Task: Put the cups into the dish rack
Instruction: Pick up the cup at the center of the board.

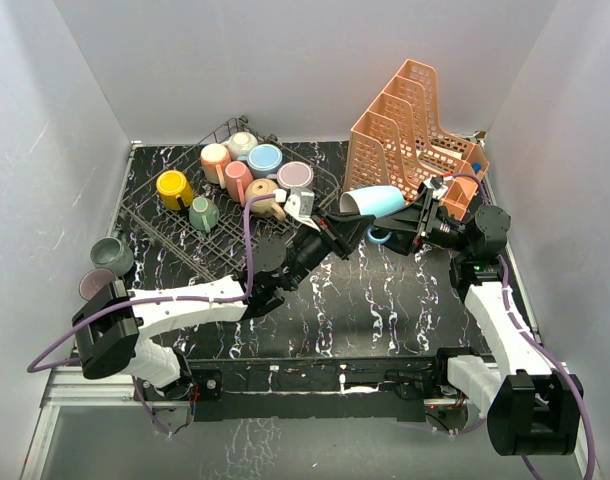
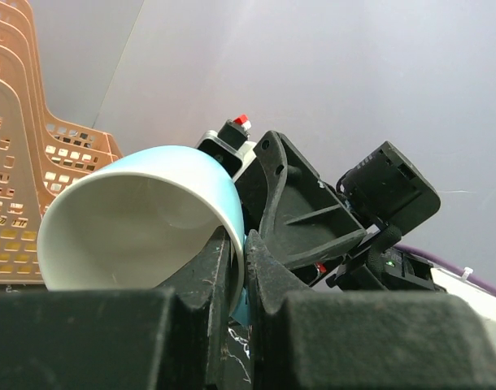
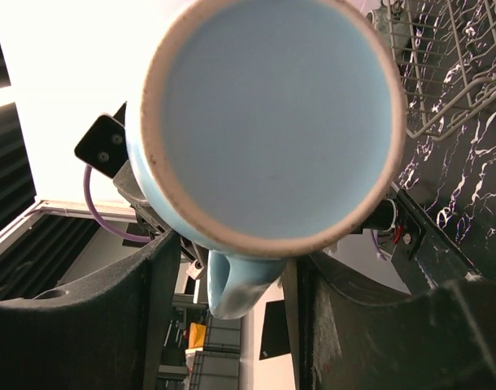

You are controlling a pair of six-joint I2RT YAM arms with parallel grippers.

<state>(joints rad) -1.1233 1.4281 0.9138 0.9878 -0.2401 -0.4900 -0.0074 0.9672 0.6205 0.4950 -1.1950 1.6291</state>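
**Item in hand:** light blue cup [image 1: 377, 202], held in the air on its side, right of centre in the overhead view, between the two claws. Its mouth faces the left gripper [image 1: 337, 228] and its base faces the right gripper [image 1: 410, 222].

**Left claw:** closed on the cup's wall. In the left wrist view one finger [image 2: 211, 276] sits inside the rim and the other outside.

**Right claw:** its fingers straddle the cup's handle [image 3: 232, 284]. The cup's base fills most of that view, and the claw still stands slack.

**Step:** I read this as a handover from left to right, with loading to follow. The next move needs the right claw closed on the handle. Then I would carry the cup left to the dish rack [image 1: 165, 240] and turn it mouth down over free tines.

**Rack contents:**
- yellow cup [image 1: 173, 188]
- green cup [image 1: 203, 213]
- two pink cups [image 1: 215, 158]
- cream cup [image 1: 242, 145]
- blue cup [image 1: 264, 160]
- tan cup [image 1: 265, 198]
- lilac cup [image 1: 296, 177]

**In the way:** the tan and lilac cups sit on the rack's near-right side, just beside the left claw. Open grid shows mainly at the rack's lower left.

**Outstanding:** two cups [image 1: 112, 255] at the left edge of the frame, outside the rack.

**Nearby:** orange organizer [image 1: 415, 130], upper right, just behind the held cup.
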